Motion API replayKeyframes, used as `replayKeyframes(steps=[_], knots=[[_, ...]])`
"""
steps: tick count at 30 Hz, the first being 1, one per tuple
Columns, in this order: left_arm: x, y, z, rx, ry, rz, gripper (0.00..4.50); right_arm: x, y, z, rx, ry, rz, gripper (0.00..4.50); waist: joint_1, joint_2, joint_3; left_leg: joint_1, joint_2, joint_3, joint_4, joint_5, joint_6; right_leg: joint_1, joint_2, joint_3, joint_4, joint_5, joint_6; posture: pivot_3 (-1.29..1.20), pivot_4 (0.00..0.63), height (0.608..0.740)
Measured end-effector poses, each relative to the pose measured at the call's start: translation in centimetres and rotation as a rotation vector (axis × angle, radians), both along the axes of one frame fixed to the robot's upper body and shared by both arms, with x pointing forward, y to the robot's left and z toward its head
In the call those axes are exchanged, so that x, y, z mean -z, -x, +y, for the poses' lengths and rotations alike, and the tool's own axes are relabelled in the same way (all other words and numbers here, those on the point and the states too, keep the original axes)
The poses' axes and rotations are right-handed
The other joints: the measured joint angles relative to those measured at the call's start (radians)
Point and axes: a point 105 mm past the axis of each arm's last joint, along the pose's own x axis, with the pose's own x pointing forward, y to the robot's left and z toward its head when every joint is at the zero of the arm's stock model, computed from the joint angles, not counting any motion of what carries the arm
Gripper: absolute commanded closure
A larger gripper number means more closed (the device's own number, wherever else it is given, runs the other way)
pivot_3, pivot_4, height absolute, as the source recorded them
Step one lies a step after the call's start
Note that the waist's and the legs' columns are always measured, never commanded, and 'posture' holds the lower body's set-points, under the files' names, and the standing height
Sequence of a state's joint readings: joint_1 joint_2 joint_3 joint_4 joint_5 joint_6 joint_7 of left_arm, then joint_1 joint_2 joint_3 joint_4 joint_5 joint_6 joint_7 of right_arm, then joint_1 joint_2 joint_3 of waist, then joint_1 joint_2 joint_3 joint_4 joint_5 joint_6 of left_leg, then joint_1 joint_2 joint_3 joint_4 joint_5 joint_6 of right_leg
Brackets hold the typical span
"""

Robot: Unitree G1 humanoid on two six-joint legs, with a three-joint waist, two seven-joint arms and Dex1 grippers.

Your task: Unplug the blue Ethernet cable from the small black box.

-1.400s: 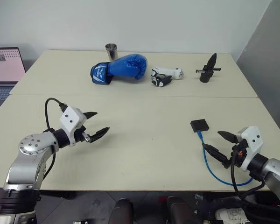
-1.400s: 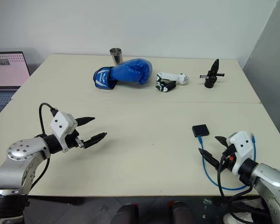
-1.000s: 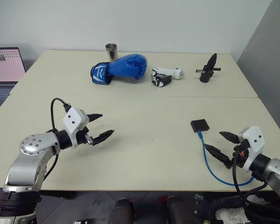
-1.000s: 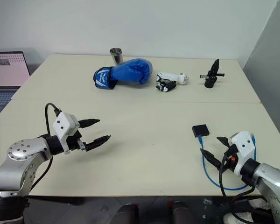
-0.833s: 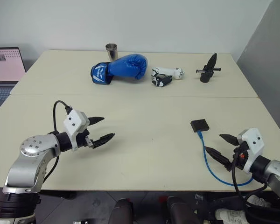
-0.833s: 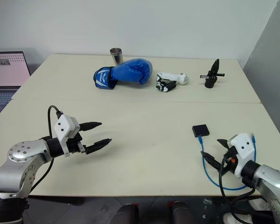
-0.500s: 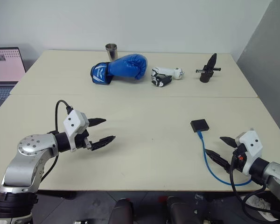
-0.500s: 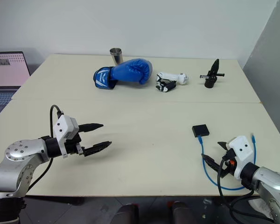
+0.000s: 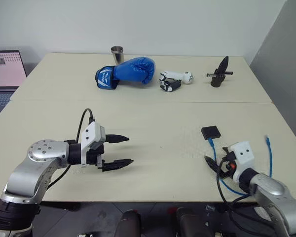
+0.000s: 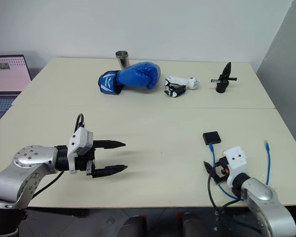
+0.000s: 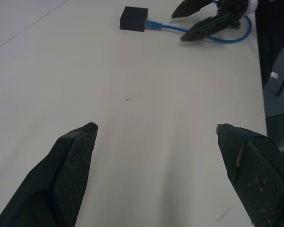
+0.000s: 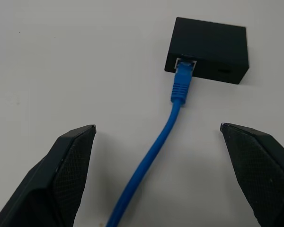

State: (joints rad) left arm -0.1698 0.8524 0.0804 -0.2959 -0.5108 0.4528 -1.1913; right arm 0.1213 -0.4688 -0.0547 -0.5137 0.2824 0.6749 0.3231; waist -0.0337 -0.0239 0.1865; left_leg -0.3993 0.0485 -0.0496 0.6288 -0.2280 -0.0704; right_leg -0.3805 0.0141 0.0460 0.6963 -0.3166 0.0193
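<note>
while you look down over the arms, you see a pale table [image 9: 158, 118] with a seam running across it. the small black box [image 9: 210, 132] lies flat on the right side of the table. it is square, dull black and has sharp edges. the blue ethernet cable [image 12: 175, 111] is plugged into its side, and you can see the ribbed blue plug sitting in the port. the cord is thin and bendy. it runs from the box toward the near edge, passes under the right gripper [image 9: 213, 164], loops and comes back up to a loose plug end [image 9: 267, 140] lying on the table.

your right gripper hangs just behind the plug with its two black fingers [image 12: 71, 161] spread wide, one on each side of the cord, and nothing is held. the cord is partly hidden behind this gripper in the head views.

your left gripper [image 9: 119, 150] sits over bare table, well apart from the box, with its fingers also wide apart and holding nothing.

at the far side you have a small metal cup [image 9: 117, 53], and you cannot see inside it. next to it lies a shiny blue boxing glove [image 9: 127, 71], then a white and black gadget [image 9: 173, 80], then a black pointed tool [image 9: 218, 71]. a laptop [image 9: 5, 74] is cut off at the left edge.
</note>
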Motion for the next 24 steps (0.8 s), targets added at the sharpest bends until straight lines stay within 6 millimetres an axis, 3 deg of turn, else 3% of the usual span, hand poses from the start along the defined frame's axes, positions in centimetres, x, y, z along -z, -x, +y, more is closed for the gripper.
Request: replayKeyframes(steps=[6, 9, 17, 21, 24], knots=[[0.1, -0.1, -0.4, 0.027, -0.002, 0.009, 0.20, 0.1, -2.5, 0.6, 0.085, -0.012, -0.039, 0.03, 0.001, 0.000, 0.000, -0.001, 0.000, 0.000, 0.000, 0.000, 0.000, 0.000, 0.000, 0.000, 0.000, 0.000, 0.000, 0.00, 0.150, 0.740], [0.3, -0.1, -0.4, 0.026, -0.002, 0.012, 0.20, 0.1, -2.7, 0.6, 0.101, -0.017, -0.039, 0.54, 0.001, 0.000, 0.000, 0.000, 0.000, 0.000, 0.000, 0.000, 0.000, 0.000, 0.000, 0.000, 0.000, 0.000, 0.000, 0.00, 0.150, 0.740], [0.3, -0.4, -0.3, 0.007, 0.003, 0.001, 0.20, 0.1, -2.9, 0.7, 0.116, -0.023, -0.023, 2.43, 0.003, 0.000, 0.000, 0.000, 0.000, 0.000, 0.000, 0.000, 0.000, 0.000, 0.000, 0.000, 0.000, 0.000, 0.000, 0.00, 0.150, 0.740], [0.7, -0.9, 0.0, -0.037, 0.007, 0.017, 0.20, -0.1, -3.0, -0.1, 0.107, 0.058, -0.043, 3.37, 0.003, 0.000, 0.000, -0.001, -0.001, 0.000, 0.000, 0.000, 0.000, 0.000, 0.000, 0.000, 0.000, 0.000, 0.000, 0.00, 0.150, 0.740], [1.2, -1.3, 0.1, -0.073, 0.040, 0.045, 0.20, -0.2, -3.0, -0.7, 0.083, 0.142, -0.065, 4.32, 0.003, 0.000, 0.000, -0.001, 0.000, 0.000, 0.000, 0.000, 0.000, 0.000, 0.000, 0.000, 0.000, 0.000, 0.000, 0.00, 0.150, 0.740]])
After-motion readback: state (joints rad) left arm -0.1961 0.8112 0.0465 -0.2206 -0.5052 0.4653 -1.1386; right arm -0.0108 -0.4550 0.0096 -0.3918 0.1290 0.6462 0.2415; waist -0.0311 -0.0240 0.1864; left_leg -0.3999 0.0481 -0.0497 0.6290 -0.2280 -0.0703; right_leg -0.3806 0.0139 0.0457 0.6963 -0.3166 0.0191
